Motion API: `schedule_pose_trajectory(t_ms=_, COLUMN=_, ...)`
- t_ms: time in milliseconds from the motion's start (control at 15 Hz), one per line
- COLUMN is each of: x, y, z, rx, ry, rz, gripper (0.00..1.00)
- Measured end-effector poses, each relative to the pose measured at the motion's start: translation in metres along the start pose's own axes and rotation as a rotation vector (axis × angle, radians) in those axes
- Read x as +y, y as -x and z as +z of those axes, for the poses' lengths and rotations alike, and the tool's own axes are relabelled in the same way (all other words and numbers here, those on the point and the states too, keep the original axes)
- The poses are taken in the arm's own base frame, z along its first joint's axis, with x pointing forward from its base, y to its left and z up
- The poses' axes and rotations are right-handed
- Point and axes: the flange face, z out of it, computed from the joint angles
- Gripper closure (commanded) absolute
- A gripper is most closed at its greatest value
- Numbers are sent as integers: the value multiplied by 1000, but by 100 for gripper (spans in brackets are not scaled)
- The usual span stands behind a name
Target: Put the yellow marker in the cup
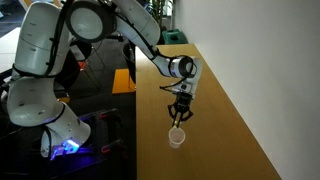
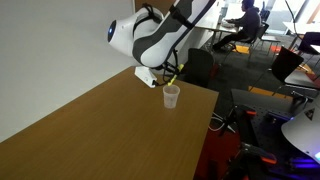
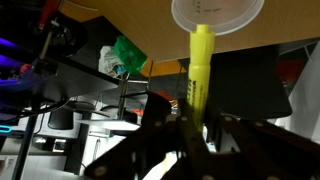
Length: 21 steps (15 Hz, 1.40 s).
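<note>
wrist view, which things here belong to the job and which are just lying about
For the job:
- yellow marker, held upright in view
- gripper, shut on the yellow marker
- cup, just past the marker's tip

Just lying about:
- green crumpled thing in the background
- seated person, seen in an exterior view

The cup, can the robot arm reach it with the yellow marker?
Probably yes. The arm hangs right above the cup, its jaws shut on the yellow marker, whose tip points at the cup's open mouth. Nothing stands between them.
</note>
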Motion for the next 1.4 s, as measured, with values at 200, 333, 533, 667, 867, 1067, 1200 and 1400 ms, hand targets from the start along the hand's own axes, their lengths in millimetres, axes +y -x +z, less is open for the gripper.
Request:
schedule_pose_trajectory(t_ms=200, x=1, y=6, z=5, rx=50, ry=35, rz=27, gripper=95)
schedule_pose_trajectory(t_ms=333, x=-3, y=9, z=8, rx=64, ry=37, rz=29, gripper=95)
schedule_pose_trajectory(t_ms=533, x=-13, y=13, z=19, rx=77, ry=39, rz=28, gripper=95)
schedule_pose_trajectory(t_ms=667, x=-19, y=15, z=29, rx=85, ry=49, rz=17, gripper=95)
schedule_pose_trajectory(t_ms=867, x=-26, y=21, z=43, rx=97, ry=64, rz=8, gripper=95)
schedule_pose_trajectory(t_ms=1067, x=-31, y=28, z=52, rx=108, ry=69, rz=-4, gripper=95)
schedule_pose_trajectory(t_ms=1200, x=-35, y=35, z=54, rx=114, ry=64, rz=-14, gripper=95)
schedule_pose_trajectory(t_ms=1400, x=-40, y=48, z=55, rx=117, ry=53, rz=-35, gripper=95)
